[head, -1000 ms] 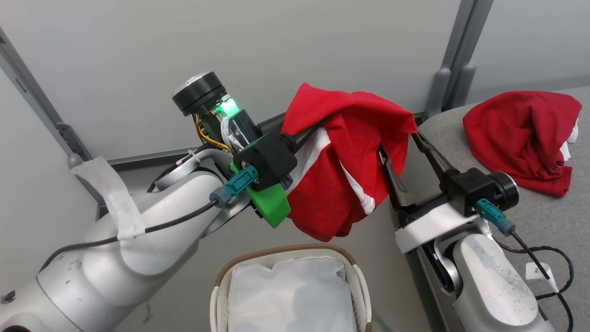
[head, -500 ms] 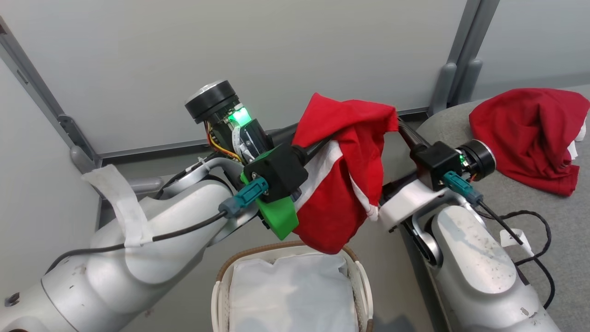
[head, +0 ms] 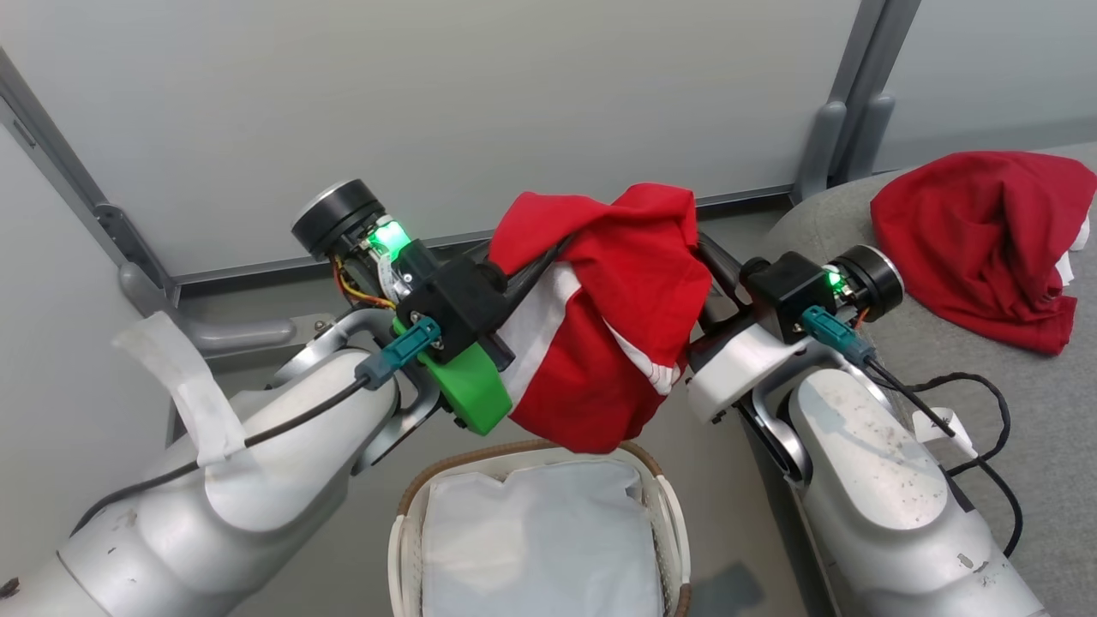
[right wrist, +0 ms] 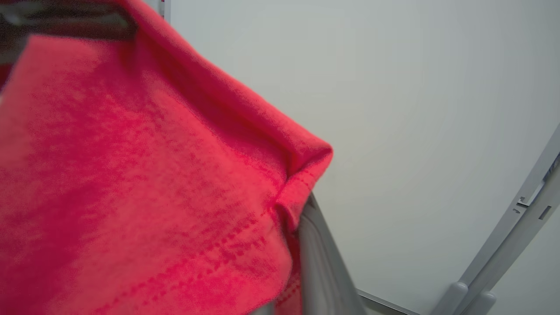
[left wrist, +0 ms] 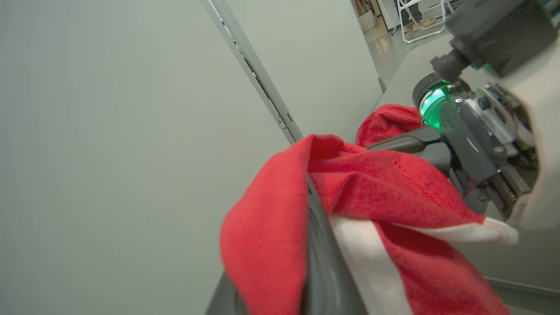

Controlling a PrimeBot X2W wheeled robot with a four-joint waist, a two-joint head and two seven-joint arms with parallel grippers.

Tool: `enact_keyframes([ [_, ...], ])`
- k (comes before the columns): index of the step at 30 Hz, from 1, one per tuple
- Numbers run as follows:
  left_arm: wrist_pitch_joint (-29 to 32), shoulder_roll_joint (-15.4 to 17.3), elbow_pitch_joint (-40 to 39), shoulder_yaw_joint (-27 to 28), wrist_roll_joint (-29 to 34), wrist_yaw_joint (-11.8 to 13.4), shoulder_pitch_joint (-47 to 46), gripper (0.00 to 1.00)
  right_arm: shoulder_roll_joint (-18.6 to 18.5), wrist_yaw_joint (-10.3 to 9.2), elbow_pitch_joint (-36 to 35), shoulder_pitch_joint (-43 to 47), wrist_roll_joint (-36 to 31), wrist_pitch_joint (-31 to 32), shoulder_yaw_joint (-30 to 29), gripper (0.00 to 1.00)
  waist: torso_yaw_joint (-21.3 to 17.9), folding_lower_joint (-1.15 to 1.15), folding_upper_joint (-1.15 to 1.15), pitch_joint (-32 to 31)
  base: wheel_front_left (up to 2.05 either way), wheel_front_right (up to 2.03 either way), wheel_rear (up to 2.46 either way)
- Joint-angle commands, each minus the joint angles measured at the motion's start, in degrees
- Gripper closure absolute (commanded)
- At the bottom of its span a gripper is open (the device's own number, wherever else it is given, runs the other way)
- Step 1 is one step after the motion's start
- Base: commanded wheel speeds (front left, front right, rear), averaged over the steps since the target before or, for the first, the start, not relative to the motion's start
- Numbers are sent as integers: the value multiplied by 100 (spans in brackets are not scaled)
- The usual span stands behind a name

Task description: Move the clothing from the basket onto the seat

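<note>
The red garment with white stripes (head: 600, 343) hangs in the air above the basket (head: 411, 506), bunched between both grippers. My left gripper (head: 548, 257) is shut on its left side, and cloth drapes over the dark fingers (left wrist: 321, 253). From the right, my right gripper (head: 707, 257) is shut on a red hem (right wrist: 297, 197) beside its grey finger (right wrist: 321, 262). The plain red garment (head: 977, 231) lies crumpled on the grey seat (head: 1028, 411) at the far right. In the basket I see just the white liner (head: 540, 540).
Pale wall panels with a grey post (head: 836, 111) stand close behind both arms. A black cable (head: 968, 403) and a white tag (head: 943, 428) lie on the seat near my right forearm. The basket stands on the floor a little left of the seat.
My right gripper has come left to the hanging garment and shut on its hem. The left arm has shifted left with the garment, which now hangs lower, just over the basket rim.
</note>
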Motion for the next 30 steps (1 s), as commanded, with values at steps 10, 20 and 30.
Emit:
enact_keyframes([
  [10,-244,-195,281,360,-556,299,880,0,-28,-8,-205,27,-266,-12,-534,100,-45,0,0,124,0,0,0],
  [20,-276,-791,247,1250,-410,333,2118,0,-51,-8,-447,122,-514,-12,-986,100,-76,0,0,278,0,0,0],
  [30,-272,-1312,442,2028,221,19,3170,0,-58,-8,-565,226,-597,-12,-1261,100,-216,0,0,425,0,0,0],
])
